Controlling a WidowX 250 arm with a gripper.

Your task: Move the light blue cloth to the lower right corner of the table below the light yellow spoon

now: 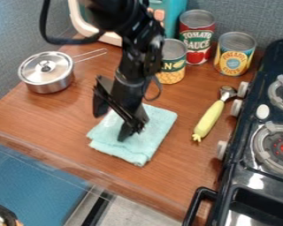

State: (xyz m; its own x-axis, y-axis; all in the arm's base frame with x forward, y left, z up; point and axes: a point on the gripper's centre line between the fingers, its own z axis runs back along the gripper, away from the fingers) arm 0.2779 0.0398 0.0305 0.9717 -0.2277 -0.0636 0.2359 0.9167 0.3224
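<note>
Directions are given on a clock face centred on the light blue cloth, 12 o'clock toward the top of the view. The wooden table [25, 112] spans the middle of the scene. At 3 o'clock, the black stove [241, 165] runs along its edge, with two round burners, the nearer one [260, 155] red at its centre. The black robot arm [132, 57] hangs down from 12 o'clock. The teal toy appliance [175, 12], with a cream surround, stands behind the arm at 12 o'clock. The gripper [109, 128] is tilted over the cloth, its fingers apart, one toward 10 o'clock and the other above the cloth's middle.

The light blue cloth [144, 148] lies folded on the table, left of the light yellow spoon and well apart from the lower right corner. The lidded steel saucepan [54, 84] sits between 10 and 11 o'clock, its wire handle pointing to 2 o'clock. Three cans stand upright toward the back: the tomato sauce can [197, 39] at 1 o'clock, the pineapple can [235, 55] between 1 and 2, and the shorter corn can [172, 70] between 12 and 1. The light yellow spoon [210, 117] lies between 2 and 3 o'clock, its metal bowl near the stove knobs [236, 108] and its handle end toward 7 o'clock.
</note>
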